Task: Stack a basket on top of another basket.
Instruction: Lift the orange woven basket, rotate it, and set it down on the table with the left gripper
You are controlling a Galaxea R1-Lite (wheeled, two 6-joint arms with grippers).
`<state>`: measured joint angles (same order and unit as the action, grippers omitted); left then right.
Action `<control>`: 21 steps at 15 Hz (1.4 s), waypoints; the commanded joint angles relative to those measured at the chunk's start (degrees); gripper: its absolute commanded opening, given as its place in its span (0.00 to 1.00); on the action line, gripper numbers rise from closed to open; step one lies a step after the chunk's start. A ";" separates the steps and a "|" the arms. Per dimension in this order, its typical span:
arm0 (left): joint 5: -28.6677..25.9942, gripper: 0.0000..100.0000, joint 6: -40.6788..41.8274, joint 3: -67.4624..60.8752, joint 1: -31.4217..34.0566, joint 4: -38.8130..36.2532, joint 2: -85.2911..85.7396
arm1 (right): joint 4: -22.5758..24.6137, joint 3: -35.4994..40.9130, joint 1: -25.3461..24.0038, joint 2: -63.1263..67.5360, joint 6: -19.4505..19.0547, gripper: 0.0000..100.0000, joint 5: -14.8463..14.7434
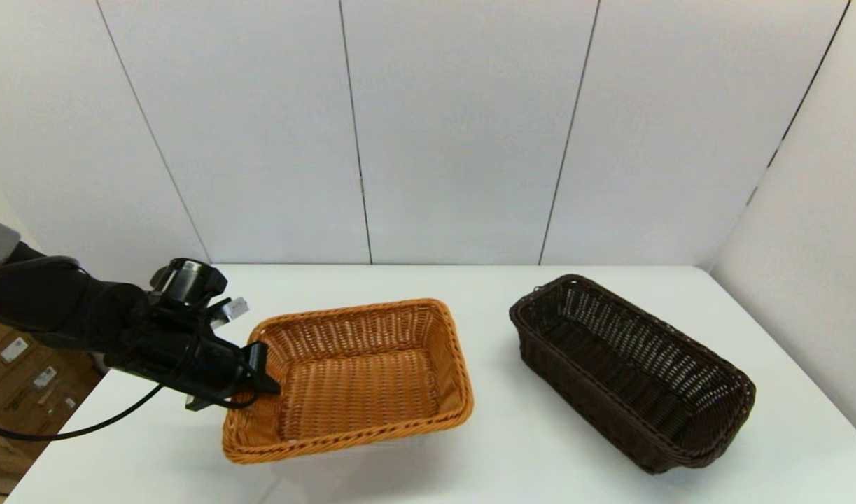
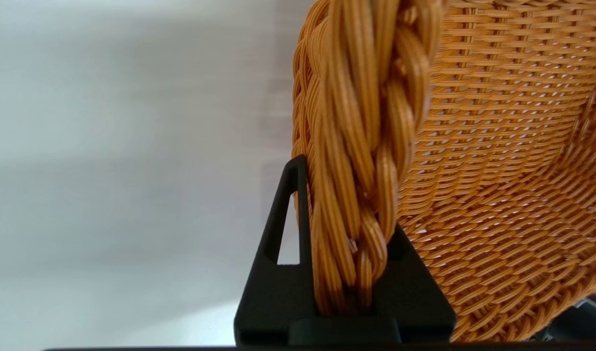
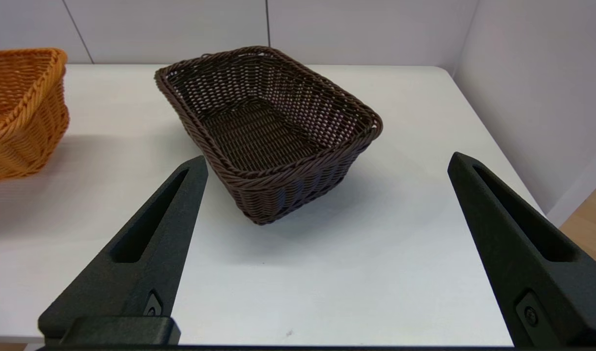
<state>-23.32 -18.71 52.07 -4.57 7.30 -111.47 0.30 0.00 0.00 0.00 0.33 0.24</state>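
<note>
At the left side of the white table (image 1: 511, 448), the left gripper (image 1: 263, 367) is closed on the braided rim of the orange-tan basket (image 1: 358, 378). The left wrist view shows it clearly: the two black fingers (image 2: 278, 273) pinch the thick twisted braid between them, one outside the wall and one inside. This basket is rectangular, woven from glossy orange strands in fine rows, with sloping walls and a flat bottom. It looks a little tilted, with a soft shadow under its near edge, but whether it is fully off the table I cannot tell. It is close to the table's left edge.

Between the two baskets there is a wide strip of bare white surface.

To the right, well apart, lies the dark brown basket (image 1: 630, 371). It has the same woven texture and a braided rim, is rectangular with rounded corners, and sits flat on the table, turned diagonally. Its far right corner is near the table's right edge and the grey wall panel.

The right gripper (image 3: 327, 253) hangs in front of this dark basket, not touching it, its fingers spread wide with nothing between them.
</note>
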 commanded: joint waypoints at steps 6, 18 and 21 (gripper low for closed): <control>0.56 0.00 -1.94 7.00 -7.56 1.93 -5.95 | 0.05 0.00 0.00 0.00 0.02 1.00 0.02; 0.56 0.00 -3.88 12.09 -8.35 3.68 -11.31 | 0.05 0.00 0.00 0.00 0.02 1.00 0.02; 0.56 0.00 -3.88 12.18 -8.70 3.68 -11.31 | 0.05 0.00 0.00 0.00 0.02 1.00 0.02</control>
<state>-22.63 -22.46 64.17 -13.25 10.93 -122.66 0.33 0.00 0.00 0.00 0.35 0.24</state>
